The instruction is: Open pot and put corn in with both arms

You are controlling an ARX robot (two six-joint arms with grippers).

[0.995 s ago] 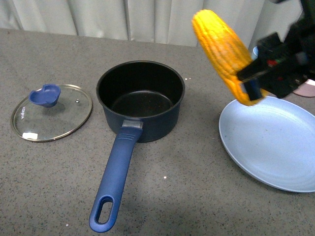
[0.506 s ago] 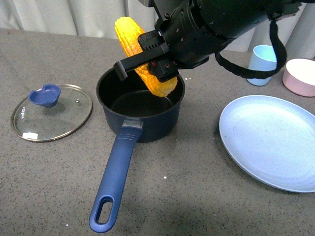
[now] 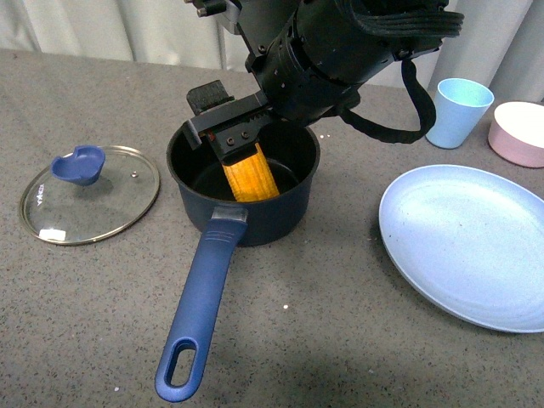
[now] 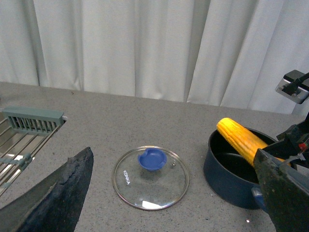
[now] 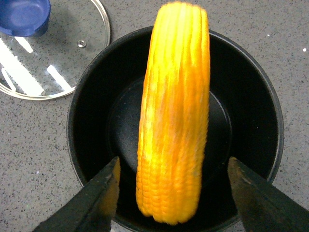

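Note:
The dark navy pot (image 3: 274, 223) stands uncovered at the table's middle, its long blue handle (image 3: 200, 306) pointing toward me. The yellow corn (image 3: 252, 174) slants inside it, and in the left wrist view one end of the corn (image 4: 240, 139) rises above the pot's rim (image 4: 218, 170). My right gripper (image 3: 223, 119) hangs open just over the pot. In the right wrist view its fingers (image 5: 99, 200) stand apart on both sides of the blurred corn (image 5: 176, 121), not touching it. My left gripper (image 4: 169, 203) is open and empty.
The glass lid (image 3: 89, 194) with a blue knob lies flat left of the pot. A pale blue plate (image 3: 467, 242) sits to the right, with a blue cup (image 3: 457, 110) and a pink bowl (image 3: 518, 132) behind it. A wire rack (image 4: 29, 130) shows in the left wrist view.
My right arm carried the corn from above the plate leftward over the pot and lowered it. The jaws have opened and the corn has dropped into the pot.

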